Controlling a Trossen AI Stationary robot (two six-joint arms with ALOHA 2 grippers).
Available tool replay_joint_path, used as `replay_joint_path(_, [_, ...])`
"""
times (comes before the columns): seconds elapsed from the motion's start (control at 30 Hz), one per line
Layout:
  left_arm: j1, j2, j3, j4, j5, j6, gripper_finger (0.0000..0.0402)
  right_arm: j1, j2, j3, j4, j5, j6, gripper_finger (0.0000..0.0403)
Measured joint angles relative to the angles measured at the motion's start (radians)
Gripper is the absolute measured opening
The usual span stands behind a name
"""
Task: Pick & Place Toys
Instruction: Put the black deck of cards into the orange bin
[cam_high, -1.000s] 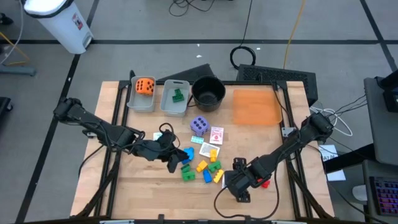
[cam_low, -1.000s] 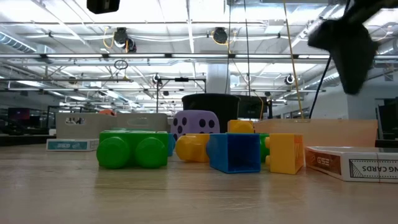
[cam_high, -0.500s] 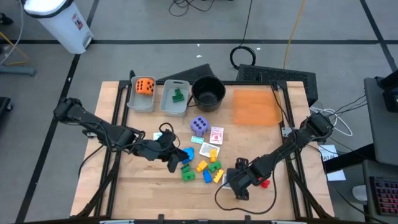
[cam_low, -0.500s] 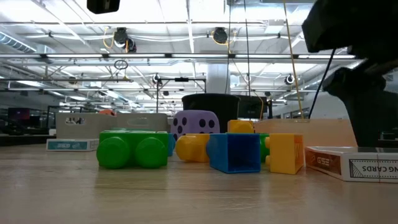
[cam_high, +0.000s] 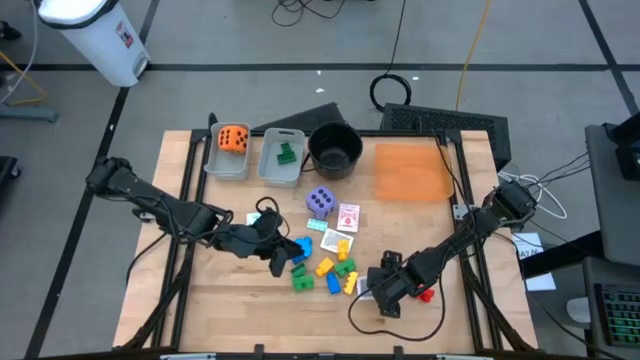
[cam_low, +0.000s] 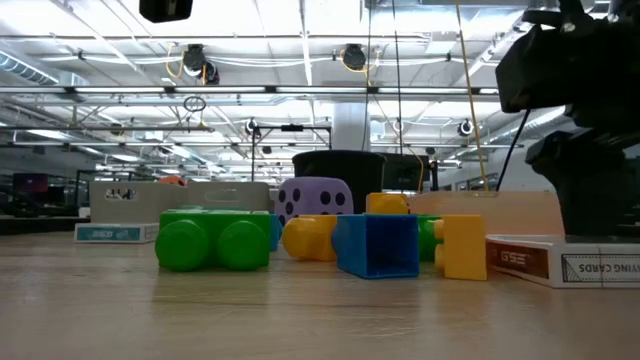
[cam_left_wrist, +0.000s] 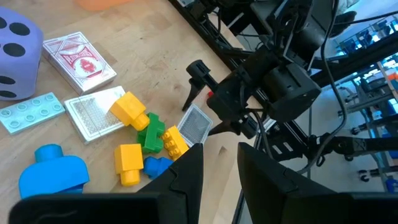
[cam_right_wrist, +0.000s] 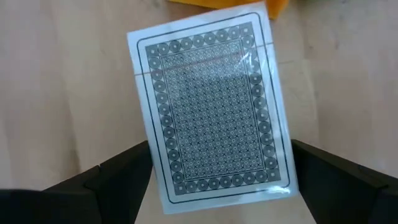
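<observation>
A grey-patterned, white-edged card pack (cam_right_wrist: 214, 106) lies flat on the table at the near right and also shows in the low view (cam_low: 565, 262). My right gripper (cam_right_wrist: 221, 148) is open above it, pointing down, with one finger on either side of the pack. My left gripper (cam_high: 277, 262) is only a little open beside the pile of red, blue, yellow and green blocks (cam_high: 335, 270). A purple die (cam_high: 320, 201) and a red card pack (cam_high: 348, 217) lie farther back. An orange die (cam_high: 233, 138) and a green block (cam_high: 286, 153) lie in the grey bins. My right gripper comes at the grey card pack from above, its fingers (cam_right_wrist: 124, 177) beside the pack's two long edges. Whether they touch the pack, I cannot tell. The pack lies flat on the table.
Two grey bins (cam_high: 227, 165) and a round black pot (cam_high: 334, 148) stand along the far edge, with an orange mat (cam_high: 411, 170) to their right. A red block (cam_high: 427, 294) lies beside my right arm.
My right gripper has come down over the grey card pack and gone a little toward the table's far right. The pack has stayed on the table.
</observation>
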Motion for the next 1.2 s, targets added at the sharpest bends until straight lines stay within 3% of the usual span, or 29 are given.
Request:
replay_joint_path(0.5, [0.000,0.000,0.000,0.000,0.000,-0.003,0.0104,-0.002,0.001,-0.002,-0.006,-0.002,-0.172,0.0359])
replay_joint_path(0.7, [0.000,0.000,0.000,-0.001,0.000,-0.003,0.0104,-0.002,0.001,-0.003,0.009,-0.002,-0.180,0.0354])
replay_joint_path(1.0, [0.000,0.000,0.000,-0.001,0.000,-0.002,0.0104,-0.002,0.001,-0.003,0.012,-0.003,-0.177,0.0312])
replay_joint_path(1.2, [0.000,0.000,0.000,-0.001,0.000,-0.002,0.0104,-0.002,-0.002,-0.003,0.010,-0.005,-0.176,0.0322])
